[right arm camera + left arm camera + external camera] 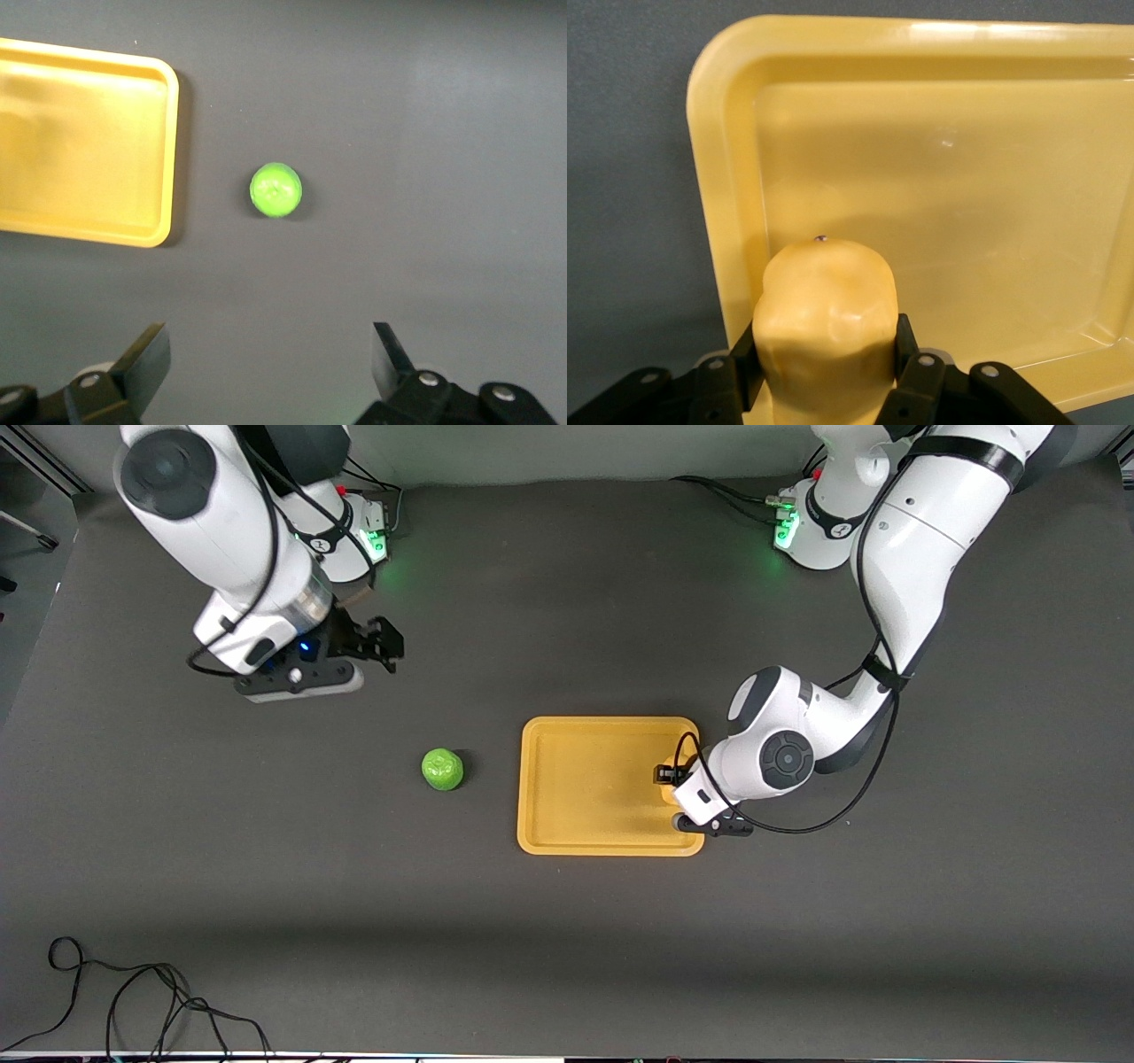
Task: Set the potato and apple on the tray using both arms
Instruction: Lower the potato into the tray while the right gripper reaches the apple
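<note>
My left gripper is shut on the tan, lumpy potato, holding it just over the inside of the yellow-orange tray by the rim at the left arm's end. In the left wrist view the black fingers press the potato's two sides above the tray floor. The green apple lies on the dark table beside the tray, toward the right arm's end. My right gripper hangs open and empty over bare table; its wrist view shows the apple and a tray corner.
A black cable loops on the table near the front camera at the right arm's end. Both arm bases with green lights stand along the table's edge farthest from the front camera.
</note>
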